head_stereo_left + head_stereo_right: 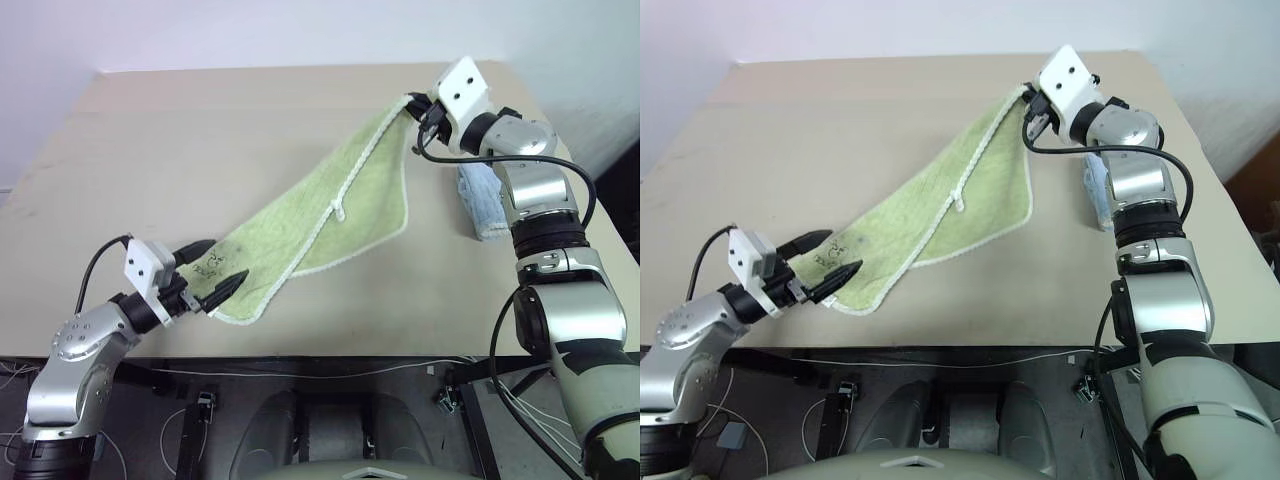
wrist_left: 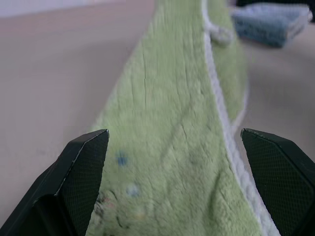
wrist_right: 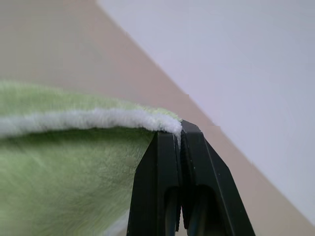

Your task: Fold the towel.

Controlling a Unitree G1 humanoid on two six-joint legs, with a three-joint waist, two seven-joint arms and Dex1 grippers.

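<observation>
Spread left gripper (image 1: 208,283) astride towel (image 1: 330,215), right gripper (image 1: 412,108) pinching its corner, blue towel (image 1: 482,205) beside.

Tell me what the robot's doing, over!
Right gripper shut on the light yellow-green terry towel's far corner, lifted. Left gripper open around the near corner. Small pale blue folded towel beside, not blocking.

Robot lab, bare beige test table (image 1: 200,130), plain white wall (image 1: 250,30), loose floor cables (image 1: 320,372)

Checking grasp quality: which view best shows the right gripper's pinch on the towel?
Right wrist view: the right gripper is shut on the towel at its white edge. Both eye views show that corner lifted off the table; the left wrist view shows the towel's near end.
</observation>
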